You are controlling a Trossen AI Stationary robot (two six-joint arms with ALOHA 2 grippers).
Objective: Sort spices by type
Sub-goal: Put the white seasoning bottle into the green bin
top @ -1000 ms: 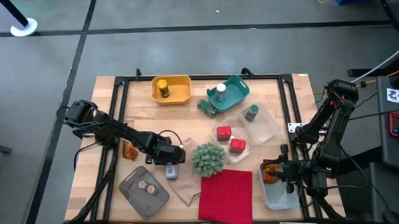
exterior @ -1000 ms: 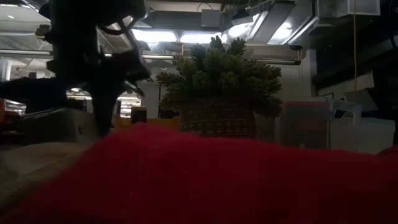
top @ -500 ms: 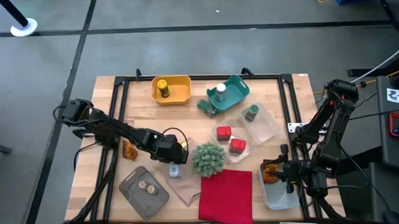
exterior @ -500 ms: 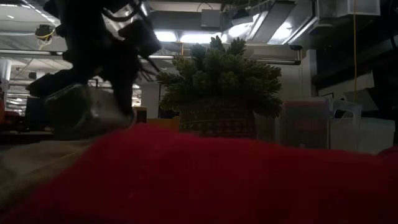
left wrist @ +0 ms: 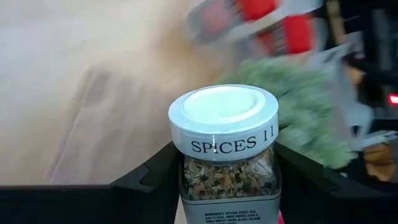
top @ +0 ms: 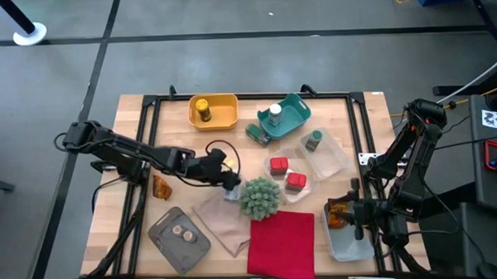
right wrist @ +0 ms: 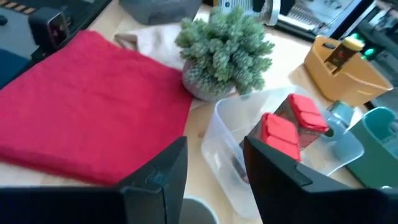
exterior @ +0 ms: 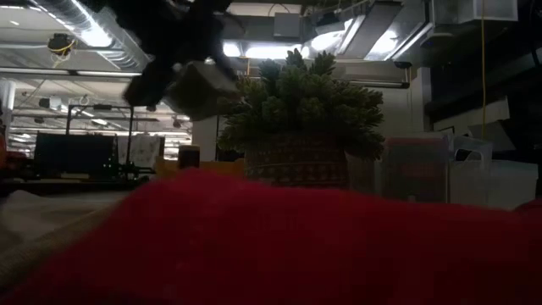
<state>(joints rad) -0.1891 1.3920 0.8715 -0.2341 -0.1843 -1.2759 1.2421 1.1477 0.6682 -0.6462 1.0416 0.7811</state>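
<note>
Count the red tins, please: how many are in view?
2. Both lie in the clear tray right of the plant: one tin, the other beside it. More may be hidden.

red tins (top: 287, 173): 2 | brown discs (top: 182, 234): 2; yellow jar (top: 202, 110): 1
</note>
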